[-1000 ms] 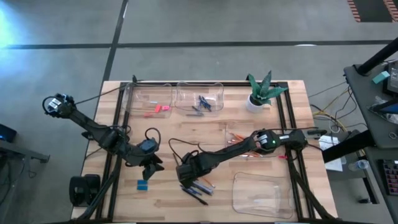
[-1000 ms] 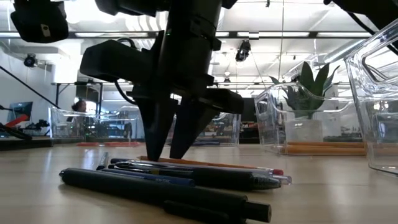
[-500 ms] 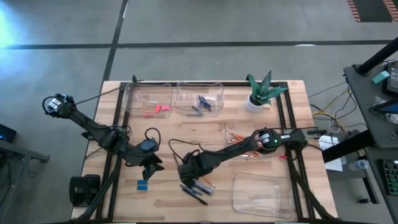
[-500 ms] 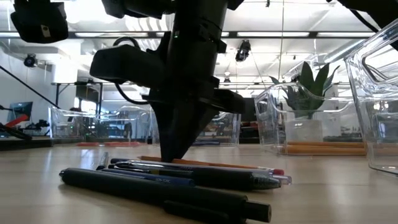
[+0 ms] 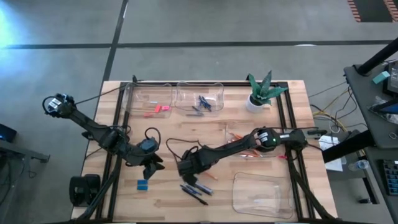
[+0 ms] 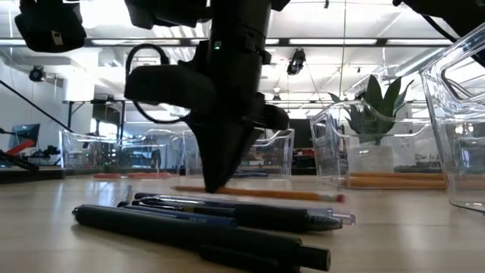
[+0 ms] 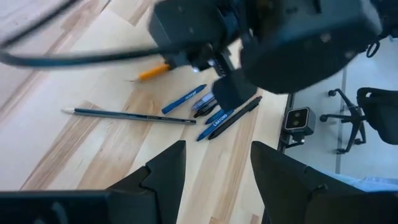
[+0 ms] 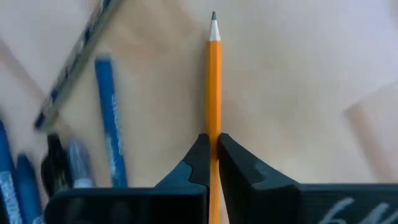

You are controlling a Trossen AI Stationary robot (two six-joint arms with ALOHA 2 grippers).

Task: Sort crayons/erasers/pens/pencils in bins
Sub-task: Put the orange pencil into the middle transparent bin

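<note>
My right gripper [image 5: 186, 170] stands over the middle of the table, pointing steeply down, shut on an orange pencil [image 8: 214, 81]. The pencil lies about level, close over the wood [image 6: 265, 193]. Just nearer the front edge lies a pile of dark pens and blue sticks [image 5: 196, 190], flat on the table [image 6: 197, 227]. My left gripper [image 5: 149, 167] hovers open to the left of it, holding nothing [image 7: 214, 180]. A blue eraser [image 5: 142, 184] lies on the table below the left gripper. My right gripper pinches the pencil's shaft [image 8: 214, 140] between its two fingertips, some way back from the sharpened point [image 8: 213, 17]. The fingers [image 6: 216, 178] come from above and lie across the pencil. The pencil sticks out level on both sides, its pink eraser end [image 6: 341, 198] toward the right.
Two clear bins stand at the far edge, one with pink erasers [image 5: 149, 99] and one with small blue and dark sticks [image 5: 199, 99]. Another clear bin [image 5: 261, 193] stands at the near right. More orange pencils [image 5: 235, 137] lie by the right arm, and a potted plant [image 5: 260, 93] stands far right.
My right gripper stood open astride the pencil and has shut on it, rolling its wrist as it did. The pencil has come away from the pile behind the pens, and its eraser end now sits a little higher. My left arm has kept still.
</note>
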